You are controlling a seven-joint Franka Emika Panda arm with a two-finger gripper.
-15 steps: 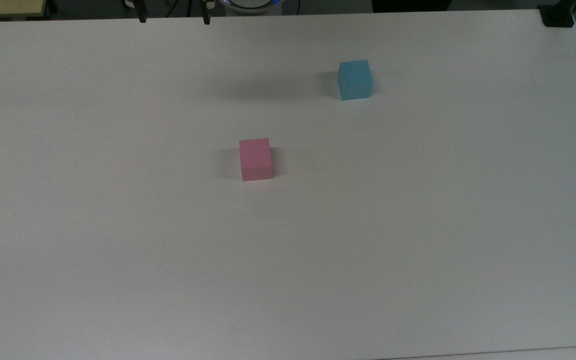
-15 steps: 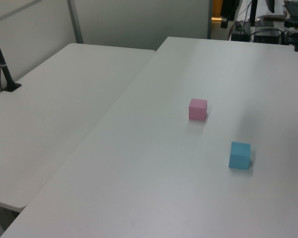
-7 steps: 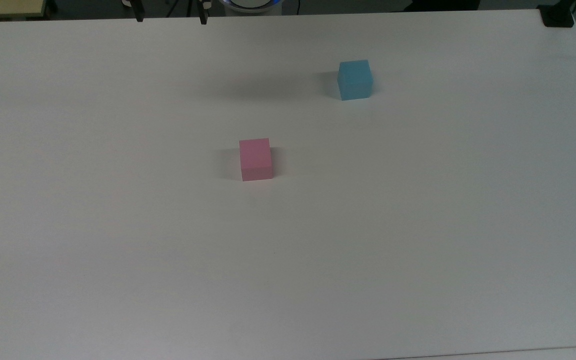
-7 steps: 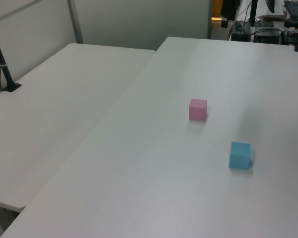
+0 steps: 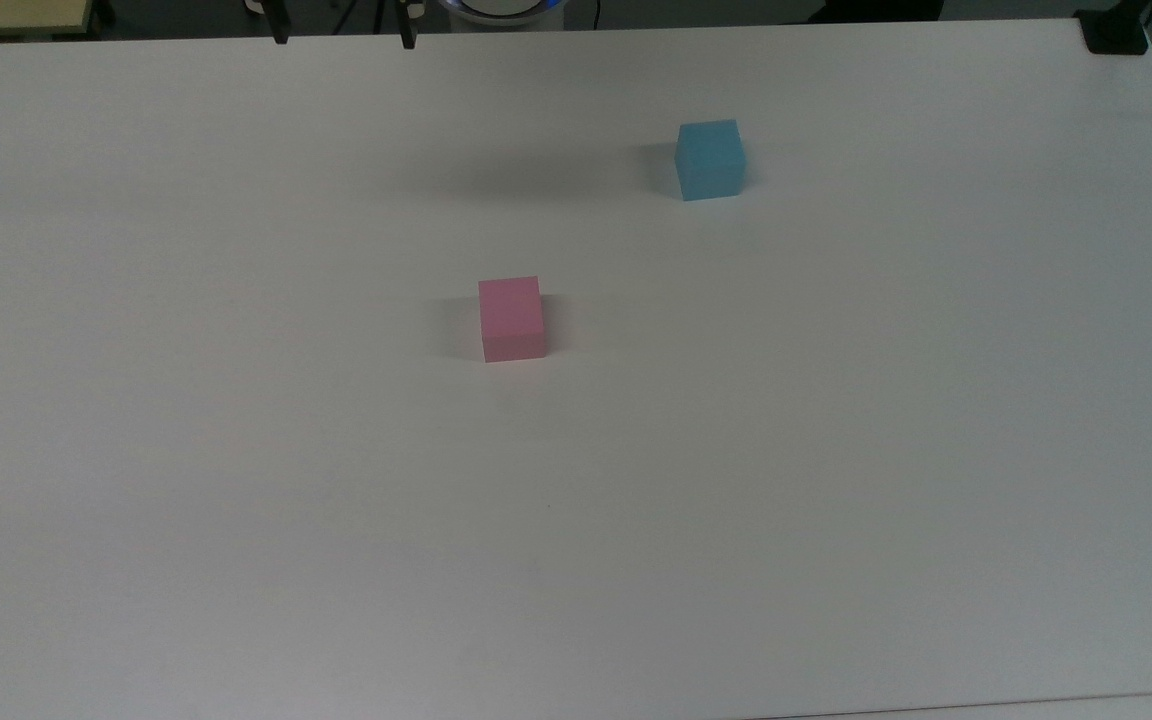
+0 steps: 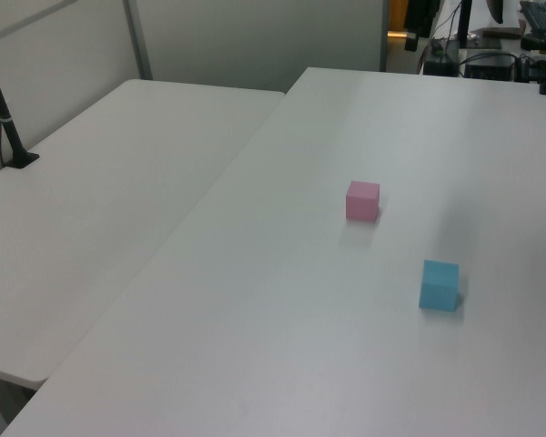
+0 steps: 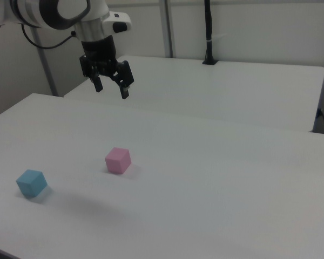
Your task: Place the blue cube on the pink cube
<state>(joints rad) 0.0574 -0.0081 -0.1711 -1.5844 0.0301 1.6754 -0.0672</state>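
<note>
The blue cube (image 5: 709, 159) is a plain light sky blue, its side faces a shade darker than its top. The pink cube (image 5: 512, 318) is a plain soft pink, again darker on the side faces. Both sit on a white table (image 5: 836, 450) with no pattern, greyed by soft shadows. The gripper (image 7: 111, 87) is black, on a white arm (image 7: 59, 13) with dark joints. A second table (image 6: 91, 209) is white too, and the post (image 7: 208, 32) on it looks black.
</note>
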